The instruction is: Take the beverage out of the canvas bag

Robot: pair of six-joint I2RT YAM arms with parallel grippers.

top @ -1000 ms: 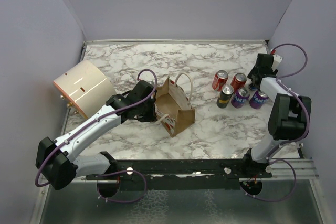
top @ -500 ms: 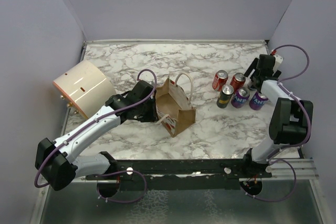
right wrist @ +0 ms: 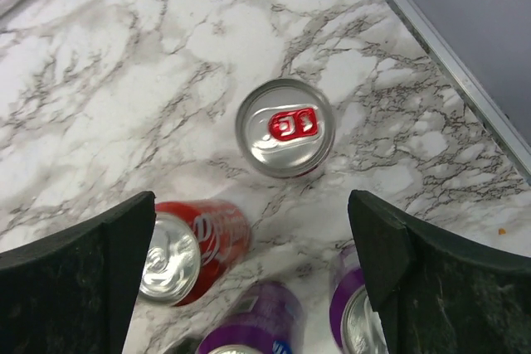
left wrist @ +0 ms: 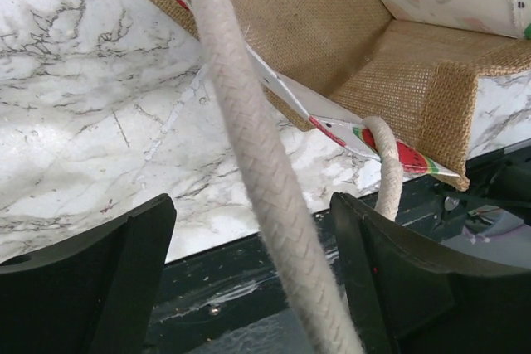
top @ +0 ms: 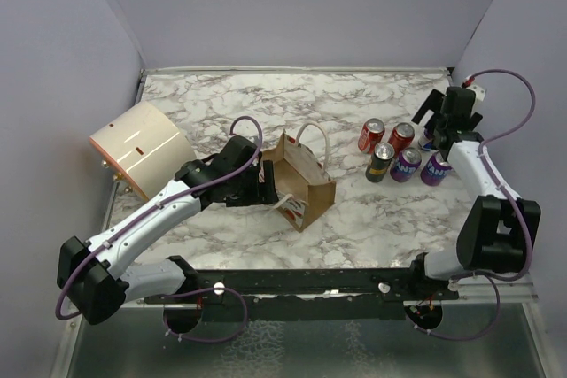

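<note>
Canvas bag [top: 301, 185] rests on the table [top: 354, 219], its mouth toward our left hand [left wrist: 249, 279], whose fingers are spread with the rope handle [left wrist: 249, 147] lying loose between them. Our right hand [right wrist: 257, 271] gapes empty over the cans [right wrist: 284, 128]. Backing off could snag that rope and drag the bag.

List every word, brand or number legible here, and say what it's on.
One word reads clearly.
On the purple cans: white lettering, reading "FANTA".
On the red cans: white markings, blurred.
On the canvas bag: a red-and-white picture print, no words visible.
</note>
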